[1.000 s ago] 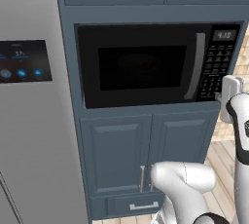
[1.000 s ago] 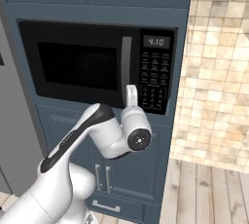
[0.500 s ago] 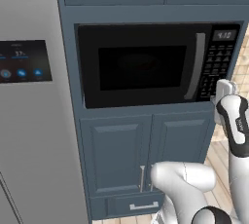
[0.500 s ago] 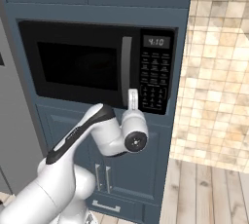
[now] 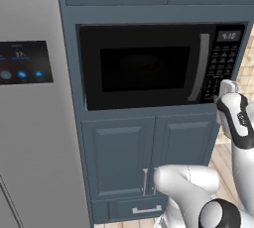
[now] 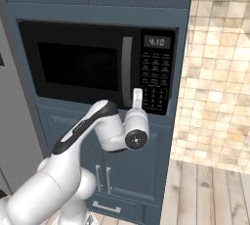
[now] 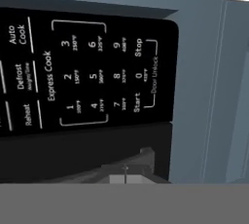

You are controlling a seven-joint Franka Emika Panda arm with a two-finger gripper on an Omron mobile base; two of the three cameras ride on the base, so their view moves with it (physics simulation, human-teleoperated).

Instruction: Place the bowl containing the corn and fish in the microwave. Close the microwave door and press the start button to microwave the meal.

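Change: the arm has eased in toward the keypad panel (image 6: 155, 75) over the last second; its white hand now sits just below the keys, closer than before.
Meaning: the microwave door (image 5: 144, 68) is shut, so I judge only the start press is left.
Pincer: the pincer (image 6: 137, 97) is pressed together and holds nothing, its tip in front of the door handle's lower end.
Start button: the Start key (image 7: 137, 102) reads sideways in the hand view, at the bottom of the number block.
Microwave: the microwave (image 6: 97, 65) is wide and black, set in the blue cabinet, with a grey bar handle (image 5: 200, 68) and a lit display (image 6: 156, 42); nothing can be made out through its dark window.
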